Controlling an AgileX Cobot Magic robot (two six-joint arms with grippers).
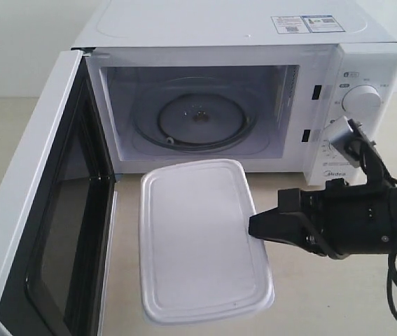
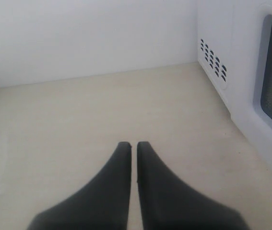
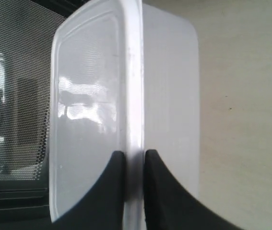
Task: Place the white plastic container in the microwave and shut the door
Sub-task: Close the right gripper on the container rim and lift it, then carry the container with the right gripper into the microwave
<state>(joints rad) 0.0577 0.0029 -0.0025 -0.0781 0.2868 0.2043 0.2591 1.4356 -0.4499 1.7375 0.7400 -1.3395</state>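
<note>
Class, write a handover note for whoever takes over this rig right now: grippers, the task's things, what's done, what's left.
The right gripper is shut on the rim of the white plastic container.
The left gripper is shut, empty, beside the microwave.
The door is wide open.
Done: container grasped, in front of the cavity.
Left: set it on the glass turntable, release, close the door.

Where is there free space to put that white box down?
The microwave holds only its bare glass turntable. Bare table lies right of the white plastic container, before the knobs, though the right arm hangs over it. The left is crowded: the open door stands close beside the container.
</note>
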